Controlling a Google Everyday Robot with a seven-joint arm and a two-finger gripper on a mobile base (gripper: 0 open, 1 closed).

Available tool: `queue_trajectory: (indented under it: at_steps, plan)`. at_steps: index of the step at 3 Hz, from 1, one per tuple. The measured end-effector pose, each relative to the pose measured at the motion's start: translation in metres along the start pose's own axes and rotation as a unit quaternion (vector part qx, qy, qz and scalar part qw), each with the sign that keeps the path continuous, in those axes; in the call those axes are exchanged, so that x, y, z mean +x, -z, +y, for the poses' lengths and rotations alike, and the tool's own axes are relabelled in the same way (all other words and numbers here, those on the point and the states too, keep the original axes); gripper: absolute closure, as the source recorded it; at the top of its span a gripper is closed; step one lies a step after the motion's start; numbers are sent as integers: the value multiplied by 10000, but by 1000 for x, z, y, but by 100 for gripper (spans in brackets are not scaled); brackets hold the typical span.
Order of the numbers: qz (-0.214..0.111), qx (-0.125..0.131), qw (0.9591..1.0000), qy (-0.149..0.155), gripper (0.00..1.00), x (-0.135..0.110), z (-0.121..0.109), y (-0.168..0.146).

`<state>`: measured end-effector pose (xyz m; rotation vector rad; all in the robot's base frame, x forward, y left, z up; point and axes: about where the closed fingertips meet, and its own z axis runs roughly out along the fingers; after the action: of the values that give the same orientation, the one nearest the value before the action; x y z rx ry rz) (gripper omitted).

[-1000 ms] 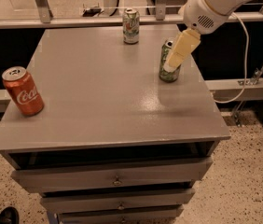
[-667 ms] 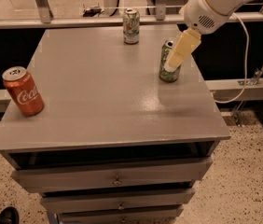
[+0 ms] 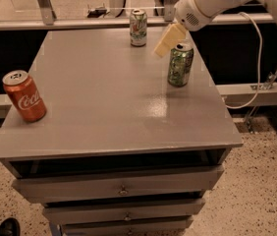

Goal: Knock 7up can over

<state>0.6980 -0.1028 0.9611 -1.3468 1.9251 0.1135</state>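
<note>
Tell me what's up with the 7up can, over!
Gripper hovering between 7up can and green can. 7up can upright at table's far edge, not touched. Green can stands right beside gripper.

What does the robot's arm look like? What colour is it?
The arm is smooth, round and white, with a little patch of tiny dots near its wrist. Its end effector is pale cream and flat-looking, hovering beside the dark green can at the far right of the table.

The gripper [image 3: 162, 45] hangs just beside the green can [image 3: 180, 65]. Bare counter [image 3: 99, 82] lies between it and the 7up can [image 3: 138, 27]
</note>
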Motion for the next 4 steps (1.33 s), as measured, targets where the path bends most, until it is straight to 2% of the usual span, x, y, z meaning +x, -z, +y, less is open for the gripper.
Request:
queue_trajectory:
  at_steps: [1,2,3,4]
  plan:
    - [-451,180,9983,-306,0,-18,-33,-39]
    - [-664,547,9945,-600,0,-33,-69,-80]
    - [-612,770,9922,-763,0,-27,-92,-98]
    - [-766,810,9890,-976,0,-21,-109,-116]
